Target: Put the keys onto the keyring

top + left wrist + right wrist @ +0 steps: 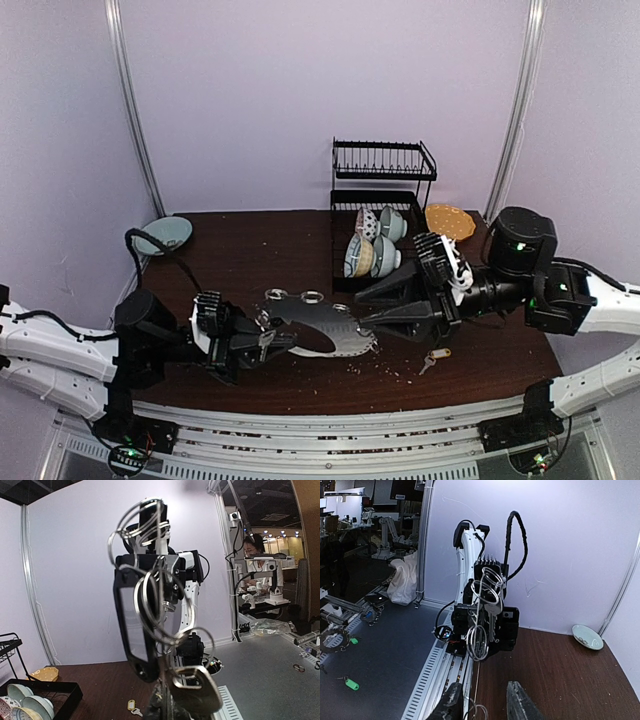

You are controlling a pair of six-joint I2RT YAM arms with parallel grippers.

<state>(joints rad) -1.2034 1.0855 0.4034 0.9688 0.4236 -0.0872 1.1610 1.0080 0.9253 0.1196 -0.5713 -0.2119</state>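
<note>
The keys (435,358), a small silver key on a yellow tag, lie on the brown table to the right of centre, below my right arm; they also show low in the left wrist view as the keys (132,706). The keyring (350,312), a large thin grey hoop with small rings and a key hanging from it, is held up between the arms. My left gripper (262,345) is shut on its left end, the keyring (150,605) rising just before the camera. My right gripper (485,705) is open, with the keyring's thin wire (479,677) passing between its fingers.
A black dish rack (385,215) with several bowls stands at the back, a yellow plate (450,220) to its right. A pale green dish (165,233) sits at the back left corner. Crumbs dot the table near its front edge (330,400).
</note>
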